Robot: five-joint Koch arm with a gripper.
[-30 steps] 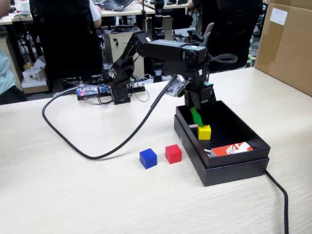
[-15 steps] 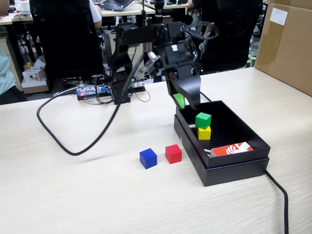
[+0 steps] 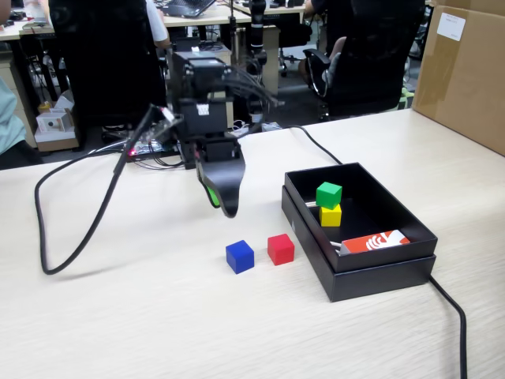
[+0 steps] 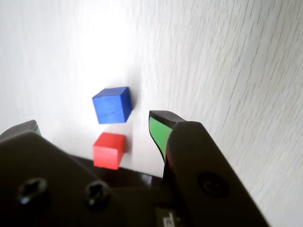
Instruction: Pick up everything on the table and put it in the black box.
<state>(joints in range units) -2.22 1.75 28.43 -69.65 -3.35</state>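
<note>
Swinging away from the black box (image 3: 359, 272), my gripper (image 3: 223, 201) now hangs empty, jaws spread wide, over bare table (image 3: 118, 316) left of the box. I see the green cube (image 3: 329, 194) stacked on the yellow cube (image 3: 331, 215) inside it. Blue cube (image 3: 240, 257) and red cube (image 3: 280, 249) sit apart, just outside the box's left wall, open tabletop around them.
</note>
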